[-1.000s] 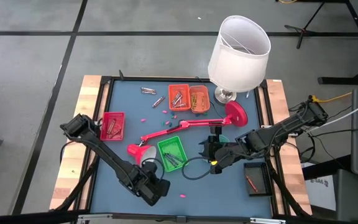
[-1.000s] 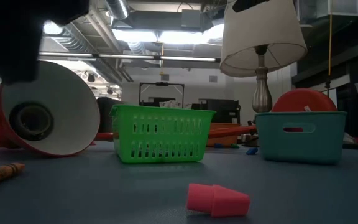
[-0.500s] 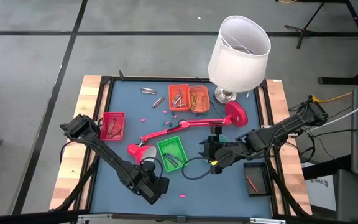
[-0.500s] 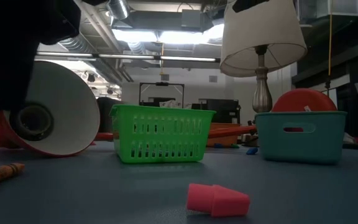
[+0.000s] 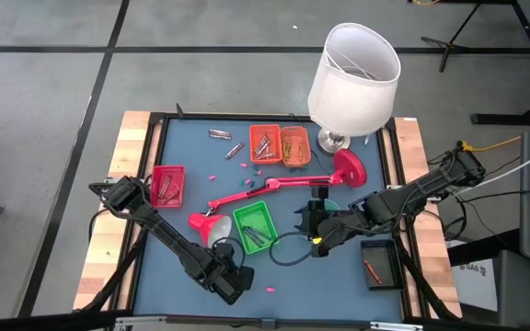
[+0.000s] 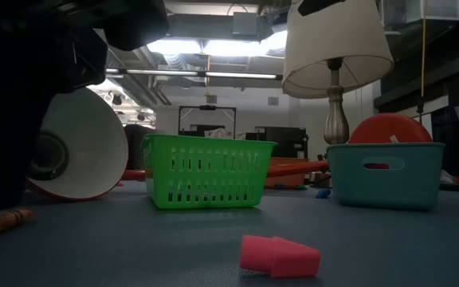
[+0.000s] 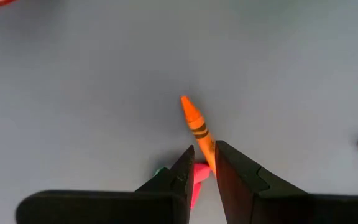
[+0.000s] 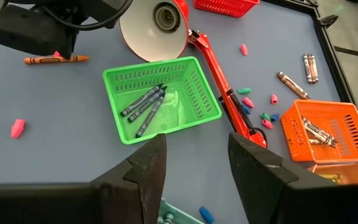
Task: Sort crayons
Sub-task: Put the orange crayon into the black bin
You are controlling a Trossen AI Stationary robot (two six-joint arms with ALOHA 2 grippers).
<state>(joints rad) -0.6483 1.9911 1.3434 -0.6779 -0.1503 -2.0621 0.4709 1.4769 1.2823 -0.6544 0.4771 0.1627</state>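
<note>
So the left gripper [image 7: 202, 163] is down at the near edge of the blue table [image 5: 182, 147], jaws narrowed with just a slim gap, sitting right over the back end of an orange crayon [image 7: 196, 126] that's lying flat on the mat. From the left wrist view I honestly can't tell if the fingers are actually pinching it yet or just straddling it, and there's a pink eraser cap [image 7: 197, 175] right under them too. My guess on handling: a crayon is light and stiff but waxy and round, so it'll roll or pivot if you nip it near the end; grabbing across the paper wrap near the middle looks like the safer bet. The right gripper [image 8: 192, 163] is partly open and holding nothing, hovering near the green basket [image 8: 194, 107], which already has some grey crayons [image 8: 145, 104] in it. That right wrist view is the handy one: it shows the orange crayon's full length beside the left arm, plus loose crayons [image 8: 292, 85] by the orange basket [image 8: 350, 112]. The high view hides the crayon under the left arm, and the low view only catches its tip.
</note>
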